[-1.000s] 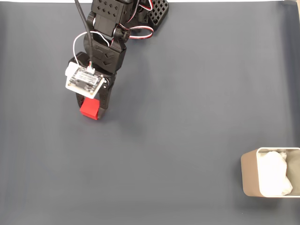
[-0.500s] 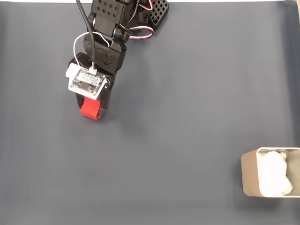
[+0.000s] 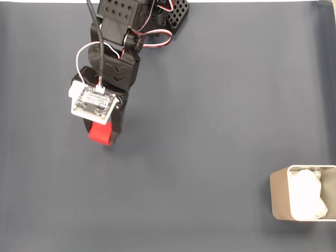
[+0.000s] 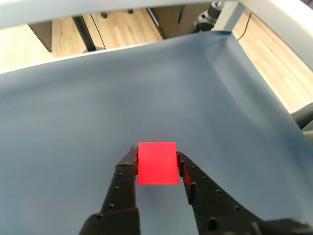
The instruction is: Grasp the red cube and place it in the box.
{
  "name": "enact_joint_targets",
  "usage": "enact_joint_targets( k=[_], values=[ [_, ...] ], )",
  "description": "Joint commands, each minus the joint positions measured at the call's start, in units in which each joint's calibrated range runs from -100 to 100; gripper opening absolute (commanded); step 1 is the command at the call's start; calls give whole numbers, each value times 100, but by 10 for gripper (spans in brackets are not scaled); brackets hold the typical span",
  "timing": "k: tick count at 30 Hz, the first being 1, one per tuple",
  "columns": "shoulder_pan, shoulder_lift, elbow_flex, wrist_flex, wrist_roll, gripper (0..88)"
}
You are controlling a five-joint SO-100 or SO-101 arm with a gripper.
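Observation:
In the wrist view the red cube point(image 4: 157, 164) sits squarely between my two black fingers, both pressing on its sides, so my gripper point(image 4: 156, 155) is shut on it. The fixed view shows the gripper point(image 3: 103, 135) at the upper left of the mat, pointing down the picture, with the red cube point(image 3: 98, 133) sticking out below the white camera board. The box point(image 3: 280, 195), tan-walled with white padding point(image 3: 307, 195) inside, stands far away at the lower right edge, partly cut off by the frame.
A dark grey mat point(image 3: 199, 131) covers the table. The arm's base point(image 3: 173, 13) stands at the top edge. The wrist view shows the mat's far edge point(image 4: 122, 49) with wooden floor beyond.
The gripper, still shut on the cube, has shifted a little down and left in the fixed view. The box has not moved.

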State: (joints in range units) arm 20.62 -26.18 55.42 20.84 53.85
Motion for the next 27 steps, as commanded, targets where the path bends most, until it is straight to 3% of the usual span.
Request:
enact_joint_targets(
  k=[1, 27],
  values=[
    [-379, -293, -990, 530, -112, 84],
    [-3454, 235, -3544, 891, 0, 86]
  ],
)
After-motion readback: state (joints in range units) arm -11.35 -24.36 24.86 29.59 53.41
